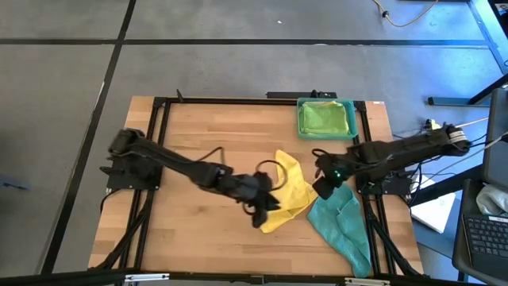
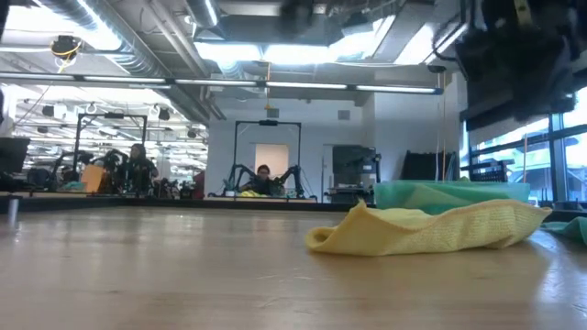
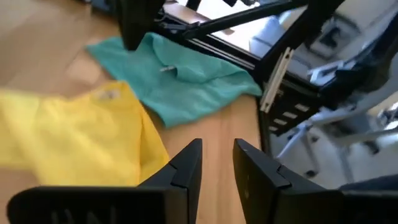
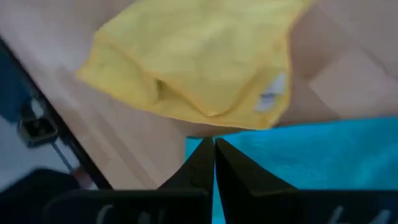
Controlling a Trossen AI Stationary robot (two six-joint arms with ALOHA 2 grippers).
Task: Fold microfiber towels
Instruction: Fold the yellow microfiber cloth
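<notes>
From above I get even, fairly dim light on the table [image 1: 198, 151], with a blue cast on the floor beyond its far right corner. The arms throw only faint, soft shadows on the wood. At table height, ceiling lights [image 2: 303, 50] glare white behind the yellow towel [image 2: 431, 229], and the wood nearest the lens is blurred. Both wrist cameras give me soft, smeared pictures; the fingers [image 3: 186, 168] closest to the lens are out of focus.

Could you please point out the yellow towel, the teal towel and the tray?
yellow towel [image 1: 294, 191]: high view, middle of the crumpled cloth.
teal towel [image 1: 343, 222]: high view, centre of the cloth near the table's right edge.
tray [image 1: 300, 119]: high view, its left rim.
</notes>
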